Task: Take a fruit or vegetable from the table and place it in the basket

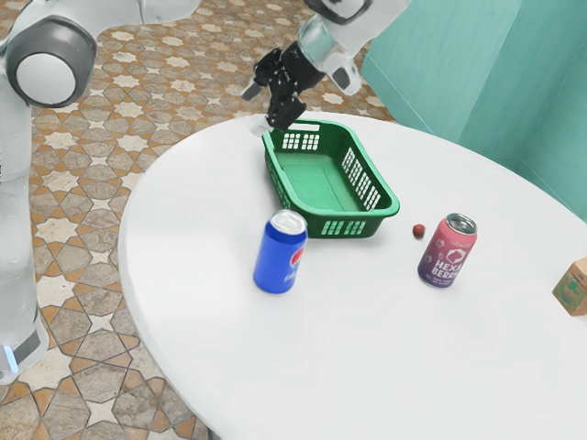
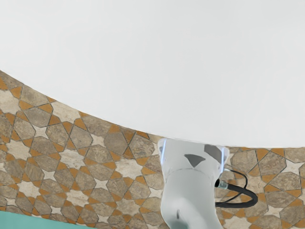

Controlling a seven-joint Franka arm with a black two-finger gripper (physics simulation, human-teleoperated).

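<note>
2 cans stand upright on the tabletop (image 1: 367,339), both farther from my pincer (image 1: 257,107) than the near end of the green basket (image 1: 312,223). The pincer hangs above that end with its fingers apart and nothing between them; the tilt points my hand camera back at the arm's base (image 2: 190,162), so I judge it poorly aimed for a pick. My target, a small red fruit (image 1: 418,231), sits past the basket from the pincer, close beside the berry can (image 1: 448,252). I read the basket's place, upright and mouth up near the fruit, as making for a short carry, and I'd want the pincer turned downward and fingers kept spread until they straddle the fruit. That can is close enough to be knocked, so I'd come down from straight above. Its label reads "HEX" with "BERRY" beneath, the end of the upper word being unclear to me. The blue can (image 1: 281,252) has a red and white emblem; the carton (image 1: 573,286), farthest from the pincer, has green print I can't read.
</note>
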